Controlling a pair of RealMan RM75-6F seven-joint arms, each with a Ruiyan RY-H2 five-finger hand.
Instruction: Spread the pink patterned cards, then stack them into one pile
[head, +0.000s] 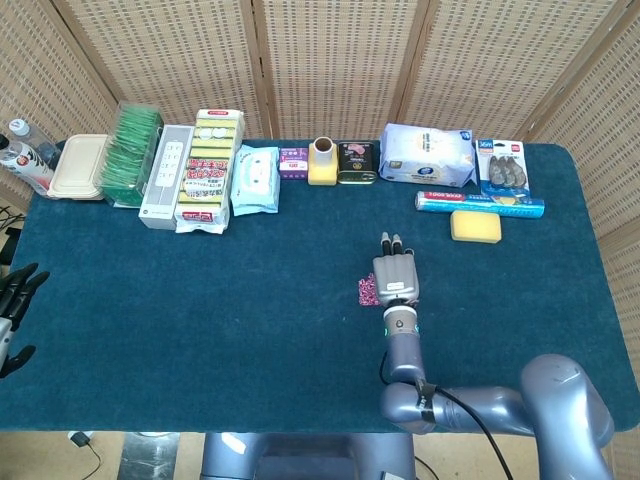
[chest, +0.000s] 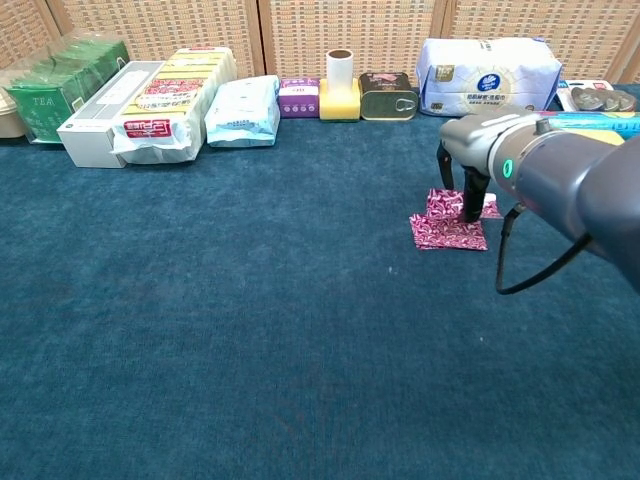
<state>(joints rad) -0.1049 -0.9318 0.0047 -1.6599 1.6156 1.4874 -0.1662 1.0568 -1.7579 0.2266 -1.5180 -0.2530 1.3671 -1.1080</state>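
Observation:
Two pink patterned cards lie close together right of the table's middle. The lower card (chest: 443, 233) is flat on the blue cloth. The upper card (chest: 446, 205) overlaps its far edge and is held under my right hand (chest: 468, 172), whose fingertips (chest: 470, 208) come down on it. From the head view my right hand (head: 396, 274) covers both, and only a pink edge of the cards (head: 367, 291) shows at its left. My left hand (head: 17, 296) hangs at the table's far left edge, fingers apart, holding nothing.
Along the back stand a green tea pack (head: 132, 152), a white box (head: 165, 176), yellow sponge packs (head: 211, 168), a wipes pack (head: 256, 179), a yellow cup holder (head: 322, 161), a tin (head: 356, 162) and a tissue pack (head: 428, 155). A yellow sponge (head: 475, 226) lies right of the hand.

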